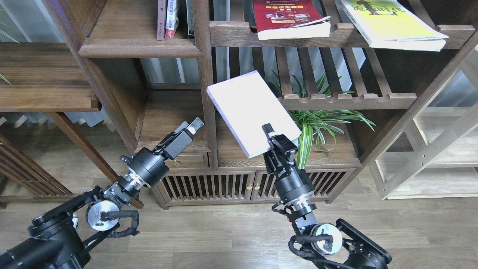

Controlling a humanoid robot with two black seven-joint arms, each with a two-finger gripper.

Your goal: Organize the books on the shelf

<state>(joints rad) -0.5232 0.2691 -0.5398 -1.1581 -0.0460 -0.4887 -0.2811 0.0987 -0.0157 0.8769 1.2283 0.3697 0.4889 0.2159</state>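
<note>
The book (252, 112) up in the right gripper (269, 131) is pale white with a lavender tint along its edge. On the slatted rack above lie a dark red book (289, 16) with thick white pages and a yellow-green book (392, 20) with black characters. The bookcase (201, 74) is dark brown wood. The spider plant (317, 119) has green leaves striped pale. Both arms are black; the floor (224, 231) is grey-brown planks.

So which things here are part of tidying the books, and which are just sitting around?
Part of the job:
- pale book, held by right gripper
- red book
- yellow-green book
- plank shelf

Just there:
- spider plant
- slatted cabinet doors
- pale wooden rack
</note>
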